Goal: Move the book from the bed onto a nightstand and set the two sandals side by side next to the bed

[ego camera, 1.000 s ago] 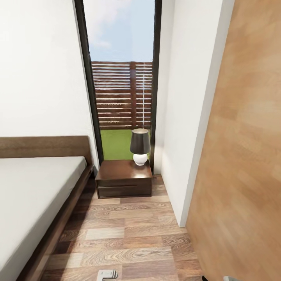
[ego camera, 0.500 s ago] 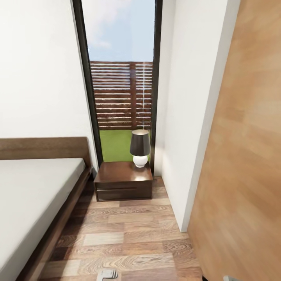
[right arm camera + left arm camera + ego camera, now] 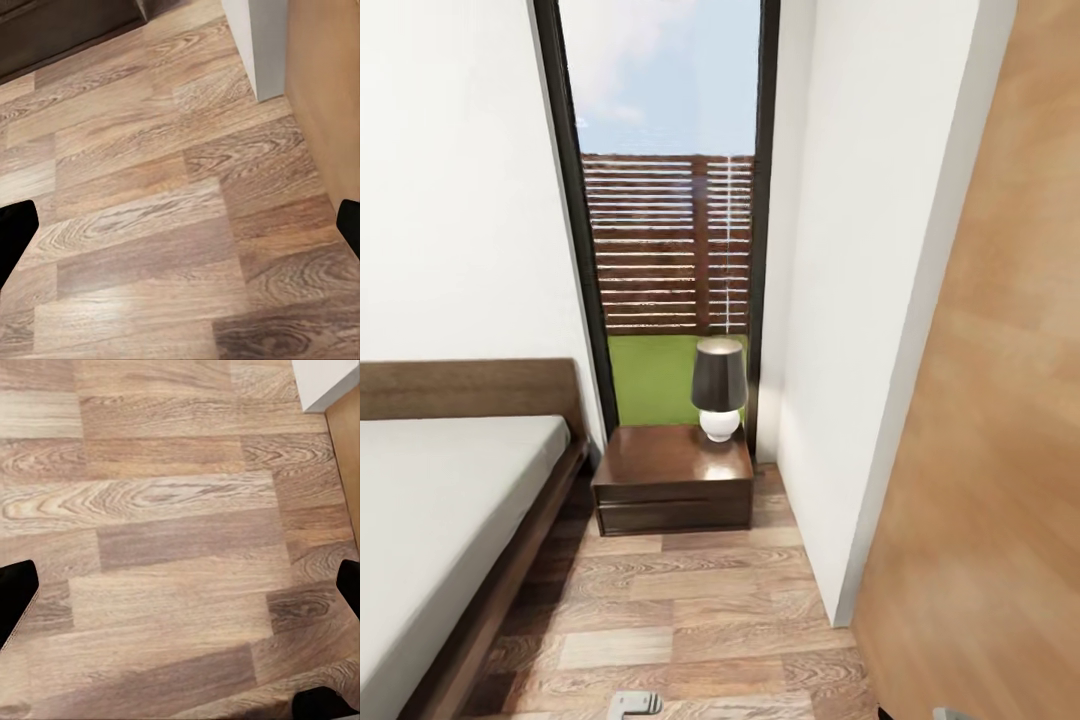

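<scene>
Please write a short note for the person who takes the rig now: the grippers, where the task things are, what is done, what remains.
Left gripper: open, empty, over the wood floor.
Right gripper: open, empty, over the floor.
Bed: ahead on the left; the visible mattress part is bare.
Nightstand: ahead beside the bed's head, below the window; a lamp stands on its right rear corner, the rest of the top is free.
Done: nothing visible.
Left: find the book and both sandals, place them.

dark brown nightstand (image 3: 672,478), light-grey mattress (image 3: 430,500)
</scene>
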You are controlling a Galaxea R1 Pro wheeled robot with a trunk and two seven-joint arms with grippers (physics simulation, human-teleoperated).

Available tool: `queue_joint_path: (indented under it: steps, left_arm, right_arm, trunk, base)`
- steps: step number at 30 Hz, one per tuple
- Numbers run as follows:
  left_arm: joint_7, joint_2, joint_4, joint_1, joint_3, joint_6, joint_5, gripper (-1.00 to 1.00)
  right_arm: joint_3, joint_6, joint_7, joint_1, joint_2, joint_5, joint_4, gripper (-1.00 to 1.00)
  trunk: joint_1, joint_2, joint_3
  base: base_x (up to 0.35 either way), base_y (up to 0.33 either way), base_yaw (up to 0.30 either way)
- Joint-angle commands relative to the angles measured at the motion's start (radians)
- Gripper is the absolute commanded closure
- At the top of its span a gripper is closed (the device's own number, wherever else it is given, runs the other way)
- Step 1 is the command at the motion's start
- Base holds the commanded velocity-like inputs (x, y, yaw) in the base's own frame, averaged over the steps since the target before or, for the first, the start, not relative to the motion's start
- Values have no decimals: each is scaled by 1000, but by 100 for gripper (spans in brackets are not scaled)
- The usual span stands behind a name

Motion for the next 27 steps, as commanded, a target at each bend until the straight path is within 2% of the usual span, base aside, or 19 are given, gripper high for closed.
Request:
queue_joint_path:
  steps: [1, 6, 17, 21, 27]
  left_arm:
    - [-2, 0, -1, 0, 8, -2, -9, -100]
    - [-2, 0, -1, 0, 8, -1, -9, -100]
    - [-2, 0, -1, 0, 8, -2, -8, -100]
    - [-2, 0, -1, 0, 8, -1, -9, -100]
    - [-2, 0, -1, 0, 8, -1, -9, -100]
  right_arm:
    - [7, -3, 4, -1, 0, -10, 1, -100]
    - [8, -3, 2, -1, 0, -10, 1, -100]
    - [8, -3, 4, -1, 0, -9, 1, -100]
    - [7, -3, 4, -1, 0, -9, 1, -100]
    - [7, -3, 4, -1, 0, -10, 1, -100]
  trunk:
    - [1, -1, -1]
    - [1, -1, -1]
    - [1, -1, -1]
    - [1, -1, -1]
    - [1, -1, -1]
  base:
    - [277, 0, 0]
    - [114, 0, 99]
    - [23, 0, 270]
    - [256, 0, 184]
    - [310, 0, 26]
